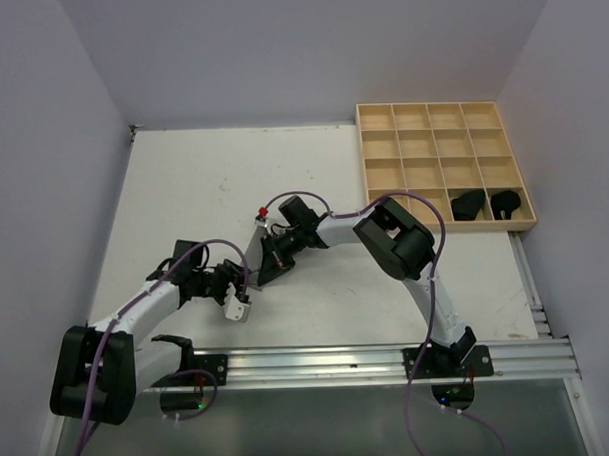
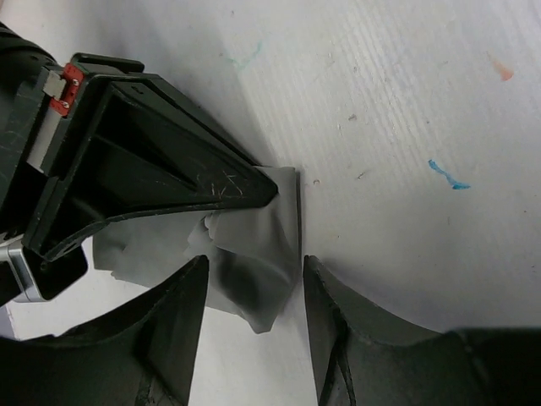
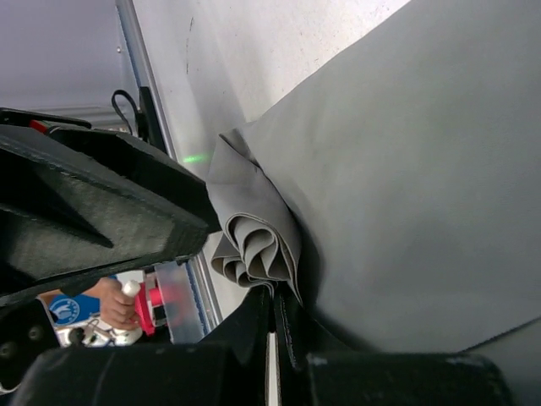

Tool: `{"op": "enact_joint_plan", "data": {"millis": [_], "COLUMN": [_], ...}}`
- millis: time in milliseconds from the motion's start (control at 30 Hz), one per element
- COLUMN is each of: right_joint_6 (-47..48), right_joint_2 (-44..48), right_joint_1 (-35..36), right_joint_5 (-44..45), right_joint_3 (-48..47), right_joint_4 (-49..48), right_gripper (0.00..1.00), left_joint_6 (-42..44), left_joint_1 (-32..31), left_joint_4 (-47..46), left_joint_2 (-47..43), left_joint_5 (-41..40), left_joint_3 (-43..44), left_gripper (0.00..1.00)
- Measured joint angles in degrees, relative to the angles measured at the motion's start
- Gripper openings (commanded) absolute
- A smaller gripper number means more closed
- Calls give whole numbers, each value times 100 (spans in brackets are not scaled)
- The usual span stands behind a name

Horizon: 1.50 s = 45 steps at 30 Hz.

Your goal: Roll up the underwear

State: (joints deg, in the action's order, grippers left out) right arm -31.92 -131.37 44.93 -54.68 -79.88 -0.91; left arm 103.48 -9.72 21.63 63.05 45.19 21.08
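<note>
Right wrist view: we see the right gripper (image 3: 275,317) clamped on the grey underwear (image 3: 406,169) at its rolled edge; the left gripper (image 2: 254,279) stands open.

White table (image 1: 183,192), seen from above: a matt surface flecked with small dark specks and scuffs. In the left wrist view it carries a short blue mark (image 2: 446,175), an orange mark (image 2: 503,69) and a faint greenish scribble (image 2: 245,57). A wooden grid tray (image 1: 362,151) sits at the far right corner. An aluminium rail (image 1: 389,360) runs along the near edge. Near the middle lies the grey underwear (image 2: 262,254), spread flat on the surface, one edge gathered into a small stack of curled folds (image 3: 258,245).
</note>
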Motion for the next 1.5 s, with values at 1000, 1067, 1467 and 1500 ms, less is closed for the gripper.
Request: {"op": "enact_joint_plan", "data": {"millis": [1000, 1067, 1467, 1500], "right_joint_6": [1193, 1351, 2839, 2992], "right_joint_2": [3746, 3976, 3838, 3718], "right_joint_1": [-310, -258, 1281, 1357], "right_joint_5": [3283, 3392, 4234, 4315], "right_joint_3": [2153, 2433, 2844, 2804], "right_joint_4": [-74, -260, -745, -822], "right_gripper": [50, 49, 55, 55], "left_joint_6": [-1198, -1578, -3355, -3442], "left_joint_1": [-400, -385, -391, -391], "left_joint_4": [4389, 4634, 5823, 5890], "left_joint_2": [4843, 5112, 6583, 6671], "left_joint_5": [-195, -50, 800, 844], "left_joint_3": [4723, 4966, 5759, 5801], "left_gripper": [0, 0, 0, 0]}}
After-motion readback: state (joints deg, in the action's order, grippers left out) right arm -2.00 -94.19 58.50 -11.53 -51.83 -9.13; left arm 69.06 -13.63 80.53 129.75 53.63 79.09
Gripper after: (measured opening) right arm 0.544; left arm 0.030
